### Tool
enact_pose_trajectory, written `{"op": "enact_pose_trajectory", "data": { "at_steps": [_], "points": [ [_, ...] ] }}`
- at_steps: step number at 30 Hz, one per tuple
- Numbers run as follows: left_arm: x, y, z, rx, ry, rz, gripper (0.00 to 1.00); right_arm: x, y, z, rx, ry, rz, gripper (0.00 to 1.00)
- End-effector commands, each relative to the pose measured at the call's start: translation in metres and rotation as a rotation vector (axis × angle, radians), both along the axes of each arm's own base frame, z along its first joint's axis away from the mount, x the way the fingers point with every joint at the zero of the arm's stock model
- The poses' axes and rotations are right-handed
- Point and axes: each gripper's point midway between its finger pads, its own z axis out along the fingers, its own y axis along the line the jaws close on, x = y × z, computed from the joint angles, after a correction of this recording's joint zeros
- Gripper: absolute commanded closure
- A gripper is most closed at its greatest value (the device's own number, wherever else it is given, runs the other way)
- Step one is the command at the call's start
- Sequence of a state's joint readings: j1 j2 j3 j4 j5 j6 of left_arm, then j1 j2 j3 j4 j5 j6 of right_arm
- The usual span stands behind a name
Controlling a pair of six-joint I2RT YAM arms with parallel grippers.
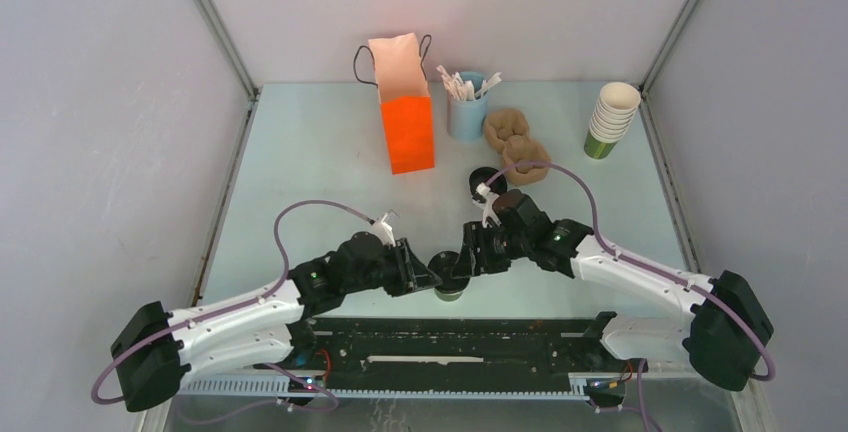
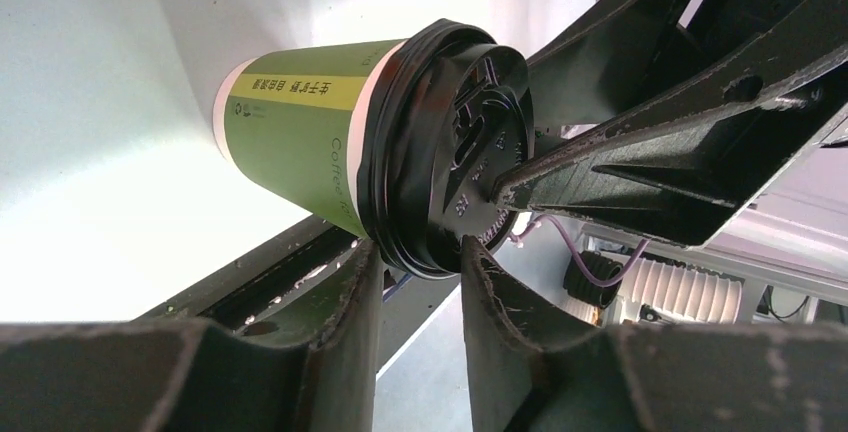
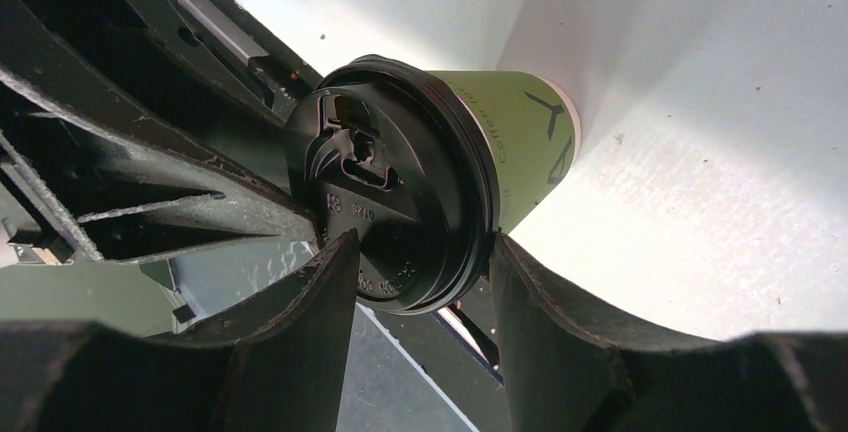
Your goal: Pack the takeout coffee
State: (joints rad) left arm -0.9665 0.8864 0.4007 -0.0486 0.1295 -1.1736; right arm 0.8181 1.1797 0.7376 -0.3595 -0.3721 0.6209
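My left arm [image 1: 240, 317] lies low along the near edge, stretched from the near-left corner toward the middle. The wrist is rolled over, which is why the cup looks sideways to its camera. My left gripper [image 2: 420, 245] is clamped across the rim of the takeout coffee [image 2: 300, 142]: one finger sits under the lip against the green wall, and the other presses on the top of the black lid [image 3: 390, 202].

The cup stands on the table at the middle of the near edge, between my two wrists.

My right gripper [image 3: 422, 242] straddles the opposite side of that rim, jaws part open over lid and lip. I judge this two-handed work is meant to seat the lid firmly and stop the cup from tipping. My right arm [image 1: 630, 267] reaches in from the near-right corner, elbow bent, forearm angled down.

The orange bag [image 1: 410, 122] and brown carrier [image 1: 515, 137] wait well apart, toward the far edge.
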Motion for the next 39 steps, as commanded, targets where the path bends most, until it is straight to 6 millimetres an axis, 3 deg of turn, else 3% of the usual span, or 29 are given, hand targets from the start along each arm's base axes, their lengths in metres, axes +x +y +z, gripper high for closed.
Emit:
{"op": "enact_pose_trajectory", "data": {
  "at_steps": [1, 6, 10, 12, 14, 18, 29, 31, 35, 39],
  "points": [
    [0.011, -0.004, 0.010, 0.012, -0.066, 0.014, 0.66, -0.014, 0.005, 0.000, 0.016, 0.020, 0.019, 0.41],
    [0.013, 0.001, 0.002, 0.051, -0.076, 0.023, 0.65, -0.014, 0.001, 0.002, 0.038, 0.028, -0.001, 0.35],
    [0.013, 0.001, -0.001, 0.065, -0.074, 0.013, 0.61, -0.018, 0.003, 0.020, 0.111, 0.046, -0.010, 0.19],
    [0.012, 0.001, -0.002, 0.076, -0.074, 0.008, 0.61, -0.022, 0.004, 0.022, 0.137, 0.080, -0.017, 0.16],
    [0.013, 0.001, -0.004, 0.085, -0.074, 0.007, 0.61, -0.024, 0.003, 0.019, 0.156, 0.116, -0.025, 0.17],
    [0.013, 0.002, -0.007, 0.102, -0.071, 0.008, 0.61, -0.020, -0.003, 0.005, 0.164, 0.141, -0.055, 0.30],
    [0.014, 0.011, -0.027, 0.176, -0.056, 0.025, 0.62, -0.006, -0.023, -0.045, 0.123, 0.180, -0.145, 0.33],
    [0.016, 0.010, -0.024, 0.179, -0.067, 0.021, 0.61, -0.007, -0.021, -0.036, 0.154, 0.179, -0.111, 0.31],
    [0.020, 0.010, -0.015, 0.200, -0.096, 0.014, 0.60, -0.003, -0.023, -0.006, 0.218, 0.124, -0.090, 0.14],
    [0.021, 0.009, -0.015, 0.216, -0.100, 0.005, 0.59, 0.011, -0.029, 0.006, 0.302, 0.149, -0.086, 0.13]
  ]
}}
